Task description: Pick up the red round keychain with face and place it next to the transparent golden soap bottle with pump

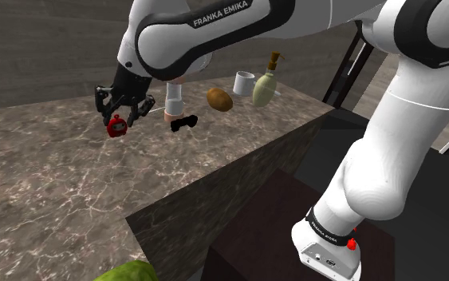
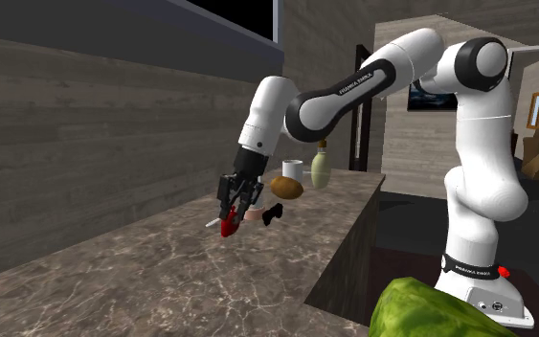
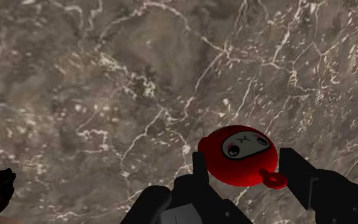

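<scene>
Marble counter (image 1: 55, 184): gripper (image 1: 122, 118) clasps the red keychain (image 1: 116, 127) just above the stone, well apart from the soap bottle (image 1: 264, 86); best carried level and lowered beside the bottle, clear of the mug (image 1: 244, 82).

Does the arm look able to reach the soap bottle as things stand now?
Probably yes. The gripper, shut on the red keychain, hangs over the counter; the soap bottle stands further along it. A brown rounded object and a white mug stand close beside it, so room there is tight.
</scene>
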### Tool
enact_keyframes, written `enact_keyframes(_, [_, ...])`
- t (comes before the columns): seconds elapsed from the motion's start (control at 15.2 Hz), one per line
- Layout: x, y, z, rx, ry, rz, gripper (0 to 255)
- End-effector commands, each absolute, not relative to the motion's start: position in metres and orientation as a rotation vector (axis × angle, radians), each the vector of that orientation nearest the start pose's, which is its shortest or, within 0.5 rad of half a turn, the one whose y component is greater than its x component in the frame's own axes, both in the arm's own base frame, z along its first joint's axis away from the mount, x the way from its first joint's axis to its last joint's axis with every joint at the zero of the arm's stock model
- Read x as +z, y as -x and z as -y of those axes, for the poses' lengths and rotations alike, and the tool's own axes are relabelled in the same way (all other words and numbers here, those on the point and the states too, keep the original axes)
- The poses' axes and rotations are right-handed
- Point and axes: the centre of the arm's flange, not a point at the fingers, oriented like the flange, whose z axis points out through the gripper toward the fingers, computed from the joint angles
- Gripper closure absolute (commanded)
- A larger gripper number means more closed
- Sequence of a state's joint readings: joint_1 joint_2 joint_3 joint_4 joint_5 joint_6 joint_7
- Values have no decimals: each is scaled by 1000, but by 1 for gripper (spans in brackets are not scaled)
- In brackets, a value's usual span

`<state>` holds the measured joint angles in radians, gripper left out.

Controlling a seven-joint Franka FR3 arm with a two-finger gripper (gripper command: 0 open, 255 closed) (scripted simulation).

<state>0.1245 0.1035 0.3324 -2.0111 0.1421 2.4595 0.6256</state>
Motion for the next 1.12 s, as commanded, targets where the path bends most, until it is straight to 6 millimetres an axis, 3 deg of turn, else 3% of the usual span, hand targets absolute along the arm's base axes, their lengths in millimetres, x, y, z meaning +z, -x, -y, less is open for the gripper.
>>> enact_keyframes(0.0, [454,-545,-262,-322,2798,-381,255])
enact_keyframes(1.06, [538,-545,-262,-322,2798,-381,255])
